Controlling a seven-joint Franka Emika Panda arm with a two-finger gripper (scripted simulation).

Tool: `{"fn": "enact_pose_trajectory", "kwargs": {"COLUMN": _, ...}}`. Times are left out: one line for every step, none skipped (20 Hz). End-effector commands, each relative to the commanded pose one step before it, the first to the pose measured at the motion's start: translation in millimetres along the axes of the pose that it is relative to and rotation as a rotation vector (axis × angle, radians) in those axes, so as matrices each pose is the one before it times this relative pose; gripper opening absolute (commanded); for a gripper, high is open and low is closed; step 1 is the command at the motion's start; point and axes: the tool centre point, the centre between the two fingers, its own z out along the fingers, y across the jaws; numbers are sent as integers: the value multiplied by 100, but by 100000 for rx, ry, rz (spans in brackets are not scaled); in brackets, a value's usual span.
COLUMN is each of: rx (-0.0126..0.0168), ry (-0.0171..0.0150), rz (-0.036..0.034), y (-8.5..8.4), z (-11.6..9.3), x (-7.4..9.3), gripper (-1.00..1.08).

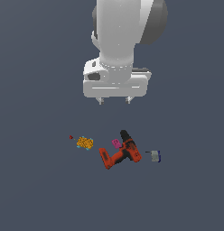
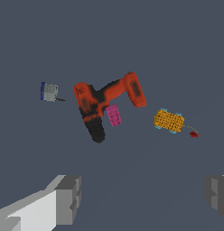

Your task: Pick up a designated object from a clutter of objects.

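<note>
The designated object (image 1: 154, 156) is a tiny light-grey box with a navy-blue side, lying alone at the exterior view's right of the clutter; the wrist view shows the same designated object (image 2: 49, 91). The clutter holds a red-orange and black power drill (image 1: 119, 152) (image 2: 105, 101), a pink block (image 1: 116, 143) (image 2: 114, 114) against the drill, an orange-yellow patterned item (image 1: 85, 143) (image 2: 168, 121) and a red speck (image 1: 71, 137) (image 2: 193, 134). My gripper (image 1: 114, 100) hangs well above the objects, open and empty. Its grey fingers (image 2: 68, 199) frame the wrist view.
All objects lie on a flat dark grey-blue floor (image 1: 50, 189). The drill lies on its side between the designated object and the patterned item.
</note>
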Motion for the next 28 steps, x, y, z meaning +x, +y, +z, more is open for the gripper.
{"fn": "enact_pose_trajectory", "kwargs": {"rx": 0, "ry": 0, "rz": 0, "y": 1, "z": 0, "x": 0, "gripper": 100}}
{"fn": "enact_pose_trajectory", "kwargs": {"rx": -26, "ry": -14, "rz": -93, "y": -10, "z": -12, "x": 9, "gripper": 100}}
{"fn": "enact_pose_trajectory", "kwargs": {"rx": -81, "ry": -48, "rz": -302, "y": -47, "z": -32, "x": 28, "gripper": 100}}
{"fn": "enact_pose_trajectory", "kwargs": {"rx": -130, "ry": -79, "rz": -479, "y": -72, "z": -56, "x": 44, "gripper": 100}}
{"fn": "enact_pose_trajectory", "kwargs": {"rx": -177, "ry": -109, "rz": -633, "y": -94, "z": -82, "x": 57, "gripper": 100}}
{"fn": "enact_pose_trajectory", "kwargs": {"rx": -215, "ry": -138, "rz": -729, "y": -112, "z": -112, "x": 62, "gripper": 100}}
{"fn": "enact_pose_trajectory", "kwargs": {"rx": -185, "ry": -127, "rz": -571, "y": -92, "z": -115, "x": 44, "gripper": 100}}
{"fn": "enact_pose_trajectory", "kwargs": {"rx": -132, "ry": -100, "rz": -340, "y": -62, "z": -105, "x": 19, "gripper": 100}}
{"fn": "enact_pose_trajectory", "kwargs": {"rx": -75, "ry": -71, "rz": -115, "y": -32, "z": -88, "x": -4, "gripper": 100}}
{"fn": "enact_pose_trajectory", "kwargs": {"rx": -16, "ry": -30, "rz": 60, "y": -8, "z": -67, "x": -23, "gripper": 100}}
{"fn": "enact_pose_trajectory", "kwargs": {"rx": 12, "ry": -12, "rz": 153, "y": 15, "z": -24, "x": -21, "gripper": 100}}
{"fn": "enact_pose_trajectory", "kwargs": {"rx": 22, "ry": 15, "rz": 64, "y": 18, "z": 12, "x": -4, "gripper": 100}}
{"fn": "enact_pose_trajectory", "kwargs": {"rx": -9, "ry": 13, "rz": -137, "y": -11, "z": 42, "x": 25, "gripper": 100}}
{"fn": "enact_pose_trajectory", "kwargs": {"rx": -37, "ry": 14, "rz": -336, "y": -33, "z": 59, "x": 51, "gripper": 100}}
{"fn": "enact_pose_trajectory", "kwargs": {"rx": -67, "ry": 9, "rz": -517, "y": -47, "z": 77, "x": 77, "gripper": 100}}
{"fn": "enact_pose_trajectory", "kwargs": {"rx": -95, "ry": 6, "rz": -711, "y": -68, "z": 97, "x": 103, "gripper": 100}}
{"fn": "enact_pose_trajectory", "kwargs": {"rx": -121, "ry": 4, "rz": -897, "y": -86, "z": 119, "x": 130, "gripper": 100}}
{"fn": "enact_pose_trajectory", "kwargs": {"rx": -145, "ry": 3, "rz": -1084, "y": -105, "z": 142, "x": 156, "gripper": 100}}
{"fn": "enact_pose_trajectory", "kwargs": {"rx": -163, "ry": 5, "rz": -1242, "y": -118, "z": 166, "x": 180, "gripper": 100}}
{"fn": "enact_pose_trajectory", "kwargs": {"rx": -178, "ry": 7, "rz": -1410, "y": -132, "z": 194, "x": 206, "gripper": 100}}
{"fn": "enact_pose_trajectory", "kwargs": {"rx": -194, "ry": 10, "rz": -1594, "y": -148, "z": 224, "x": 234, "gripper": 100}}
{"fn": "enact_pose_trajectory", "kwargs": {"rx": -210, "ry": 11, "rz": -1782, "y": -164, "z": 252, "x": 262, "gripper": 100}}
{"fn": "enact_pose_trajectory", "kwargs": {"rx": -226, "ry": 9, "rz": -1972, "y": -180, "z": 279, "x": 290, "gripper": 100}}
{"fn": "enact_pose_trajectory", "kwargs": {"rx": -239, "ry": 8, "rz": -2161, "y": -195, "z": 307, "x": 319, "gripper": 100}}
{"fn": "enact_pose_trajectory", "kwargs": {"rx": -249, "ry": 8, "rz": -2352, "y": -210, "z": 337, "x": 348, "gripper": 100}}
{"fn": "enact_pose_trajectory", "kwargs": {"rx": -255, "ry": 9, "rz": -2541, "y": -224, "z": 368, "x": 377, "gripper": 100}}
{"fn": "enact_pose_trajectory", "kwargs": {"rx": -260, "ry": 10, "rz": -2732, "y": -238, "z": 400, "x": 407, "gripper": 100}}
{"fn": "enact_pose_trajectory", "kwargs": {"rx": -261, "ry": 11, "rz": -2923, "y": -251, "z": 432, "x": 437, "gripper": 100}}
